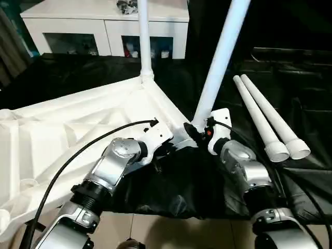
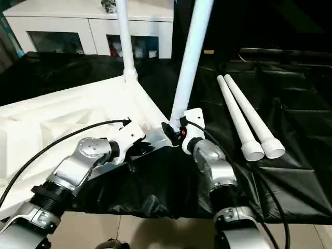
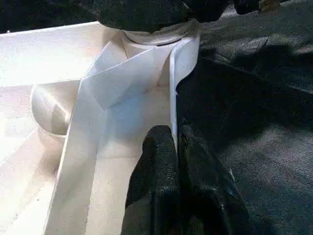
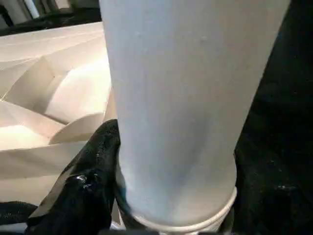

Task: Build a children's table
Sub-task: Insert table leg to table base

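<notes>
The tabletop (image 1: 67, 129) lies upside down on a black cloth (image 1: 171, 181), ribbed underside up. One leg (image 1: 144, 39) stands upright in the far corner socket. A second leg (image 1: 220, 59) rises, slightly tilted, from the near corner, where it is clamped low down by the right gripper (image 1: 199, 132) — the jaws are set around its base, one black finger (image 4: 83, 181) seen pressed to its side. The left gripper (image 3: 178, 166) has its jaws together, pinched on the thin rim of the tabletop beside that corner. Two more legs (image 1: 267, 116) lie side by side on the cloth, well apart from the top.

The tilt is the likely trouble: if the leg is pushed or turned while off-axis, it may jam in the socket or seat crooked. The leg is smooth, glossy and tapered, so a slip of the jaws along it could be expected. The rim hold is narrow; should it be lost, the light top could slide on the slick, wrinkled cloth and the leg could topple.

Everything is hard white plastic — round hollow tubes with flared collars at the wide end, and a square top stiffened by thin diagonal ribs.
</notes>
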Motion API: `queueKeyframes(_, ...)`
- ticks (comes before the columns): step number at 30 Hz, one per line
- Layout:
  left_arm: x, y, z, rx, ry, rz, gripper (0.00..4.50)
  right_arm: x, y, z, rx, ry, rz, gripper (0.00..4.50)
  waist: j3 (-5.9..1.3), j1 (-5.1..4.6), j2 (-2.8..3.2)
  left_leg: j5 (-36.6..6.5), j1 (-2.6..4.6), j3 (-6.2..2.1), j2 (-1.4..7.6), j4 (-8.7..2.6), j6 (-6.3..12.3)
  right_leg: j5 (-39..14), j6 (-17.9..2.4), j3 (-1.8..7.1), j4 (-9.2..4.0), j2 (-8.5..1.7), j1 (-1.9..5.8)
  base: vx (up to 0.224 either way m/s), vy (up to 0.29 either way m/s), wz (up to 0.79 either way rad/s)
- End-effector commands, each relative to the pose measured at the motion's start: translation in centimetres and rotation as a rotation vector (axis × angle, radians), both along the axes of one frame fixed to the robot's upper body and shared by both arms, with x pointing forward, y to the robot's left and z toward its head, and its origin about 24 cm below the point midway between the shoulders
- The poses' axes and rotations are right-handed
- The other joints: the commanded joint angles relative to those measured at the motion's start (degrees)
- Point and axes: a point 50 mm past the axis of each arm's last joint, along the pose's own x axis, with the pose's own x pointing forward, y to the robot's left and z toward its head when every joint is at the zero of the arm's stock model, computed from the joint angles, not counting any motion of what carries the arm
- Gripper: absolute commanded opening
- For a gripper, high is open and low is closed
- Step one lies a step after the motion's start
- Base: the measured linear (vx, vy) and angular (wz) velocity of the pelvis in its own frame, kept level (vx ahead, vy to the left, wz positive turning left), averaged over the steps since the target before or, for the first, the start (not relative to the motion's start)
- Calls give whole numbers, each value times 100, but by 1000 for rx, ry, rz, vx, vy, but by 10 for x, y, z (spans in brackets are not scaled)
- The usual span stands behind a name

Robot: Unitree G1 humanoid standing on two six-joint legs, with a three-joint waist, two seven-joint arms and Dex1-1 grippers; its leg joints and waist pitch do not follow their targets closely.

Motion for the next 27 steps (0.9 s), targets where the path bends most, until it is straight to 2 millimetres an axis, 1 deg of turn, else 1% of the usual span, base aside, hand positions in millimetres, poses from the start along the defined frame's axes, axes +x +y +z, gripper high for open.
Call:
queueKeyframes(1, 1, -20, 15, -46, -95, -62, 0, -12, 19, -23, -32, 92, 64, 270, -311, -24, 12, -2439, 174, -244, 339, -516, -279, -2483, -769, 257, -535, -401, 96, 0, 0, 0)
queueKeyframes(5, 0, -18, 16, -53, -97, -76, 0, -11, 20, -18, -41, 53, 85, 270, -302, -29, 16, -2580, 183, -259, 340, -526, -303, -2665, -712, 251, -557, -407, 84, 0, 0, 0)
queueKeyframes(6, -1, -17, 17, -61, -109, -93, 0, -10, 19, -14, -27, 27, 98, 270, -303, -34, 1, -2586, 178, -259, 342, -529, -299, -2675, -703, 251, -558, -406, 86, 0, 0, 0)
queueKeyframes(7, -1, -17, 17, -63, -113, -97, 0, -9, 19, -13, -23, 21, 100, 270, -308, -31, -2, -2570, 175, -259, 344, -527, -283, -2666, -692, 253, -554, -410, 85, 0, 0, 0)
queueKeyframes(8, -2, -15, 19, -75, -135, -109, 0, -8, 17, -7, 12, -6, 116, 270, -310, -30, -2, -2538, 169, -259, 342, -528, -270, -2637, -692, 256, -555, -411, 90, 0, 0, 0)
queueKeyframes(9, -2, -14, 19, -92, -116, -108, 0, -7, 16, -3, 26, -21, 128, 270, -321, -27, -10, -2448, 156, -253, 345, -525, -234, -2527, -704, 260, -544, -413, 106, 0, 0, 0)
queueKeyframes(10, -3, -12, 21, -105, -108, -122, 28, -5, 14, 1, 38, -37, 145, 270, -326, -18, -4, -2374, 165, -237, 348, -518, -188, -2402, -748, 267, -534, -411, 102, 0, 0, 0)
queueKeyframes(11, -4, -10, 22, -119, -102, -139, 44, -5, 12, 4, 47, -53, 163, 270, -326, -16, 0, -2337, 162, -231, 349, -513, -168, -2339, -783, 271, -528, -410, 97, 0, 0, 0)
queueKeyframes(12, -5, -7, 25, -146, -97, -155, 44, -4, 10, 8, 55, -64, 186, 270, -338, -1, -9, -2178, 141, -227, 352, -513, -125, -2165, -840, 271, -504, -411, 125, 0, 0, 0)
queueKeyframes(13, -5, -4, 29, -191, -92, -159, 59, -3, 8, 10, 63, -73, 205, 270, -362, 19, -9, -1953, 126, -215, 355, -497, -61, -1892, -939, 270, -476, -420, 146, 0, 0, 0)
queueKeyframes(14, -5, -4, 29, -191, -92, -159, 68, -3, 8, 10, 63, -73, 205, 270, -371, 35, 14, -1835, 126, -208, 372, -496, -56, -1705, -1016, 271, -449, -424, 148, 0, 0, 0)
queueKeyframes(15, -4, -2, 31, -214, -91, -157, 78, -3, 7, 12, 65, -77, 213, 270, -369, 39, 17, -1697, 133, -184, 376, -487, -36, -1373, -1127, 262, -415, -382, 134, 0, 0, 0)
queueKeyframes(16, -3, 6, 43, -313, -78, -156, 86, -2, 3, 17, 73, -94, 251, 270, -368, 43, -8, -1623, 135, -160, 360, -473, -1, -1163, -1209, 262, -378, -369, 156, 0, 0, 0)
queueKeyframes(17, -2, 11, 50, -360, -74, -159, 94, -2, 1, 19, 75, -103, 270, 270, -397, 52, -1, -1398, 101, -166, 354, -464, 52, -918, -1282, 247, -317, -373, 204, 0, 0, 0)
queueKeyframes(18, -1, 16, 54, -384, -69, -164, 94, -2, 0, 21, 76, -110, 286, 270, -402, 51, 11, -1308, 99, -167, 357, -456, 90, -796, -1309, 242, -307, -360, 195, 0, 0, 0)
queueKeyframes(19, 0, 25, 64, -433, -51, -181, 113, -1, -2, 26, 77, -123, 325, 270, -404, 49, -17, -1176, 98, -153, 350, -434, 140, -606, -1393, 232, -269, -352, 210, 0, 0, 0)
queueKeyframes(20, 0, 27, 66, -439, -42, -187, 123, -1, -3, 27, 77, -127, 337, 270, -399, 50, -20, -1125, 87, -145, 347, -430, 172, -551, -1427, 231, -263, -347, 214, 0, 0, 0)
queueKeyframes(22, 0, 35, 74, -462, -1, -218, 134, -1, -4, 34, 85, -139, 394, 270, -399, 50, -28, -1004, 94, -124, 337, -402, 293, -474, -1498, 225, -244, -335, 216, 0, 0, 0)
queueKeyframes(23, 0, 36, 74, -464, 4, -221, 143, -1, -4, 35, 86, -139, 401, 270, -393, 55, -18, -979, 95, -122, 345, -396, 334, -520, -1511, 227, -247, -341, 217, 0, 0, 0)
queueKeyframes(25, 0, 42, 79, -485, 41, -248, 168, -3, -4, 41, 96, -141, 474, 270, -376, 62, -15, -1057, 92, -120, 347, -403, 332, -748, -1481, 225, -262, -338, 212, 0, 0, 0)
queueKeyframes(26, 0, 42, 79, -485, 41, -248, 174, -3, -4, 41, 96, -141, 474, 270, -375, 63, -13, -1097, 100, -118, 352, -407, 313, -820, -1464, 226, -269, -337, 209, 0, 0, 0)
queueKeyframes(27, 0, 44, 81, -493, 50, -252, 180, -5, -4, 43, 92, -144, 514, 270, -368, 69, 3, -1210, 114, -121, 363, -415, 259, -992, -1429, 233, -291, -342, 193, 0, 0, 0)
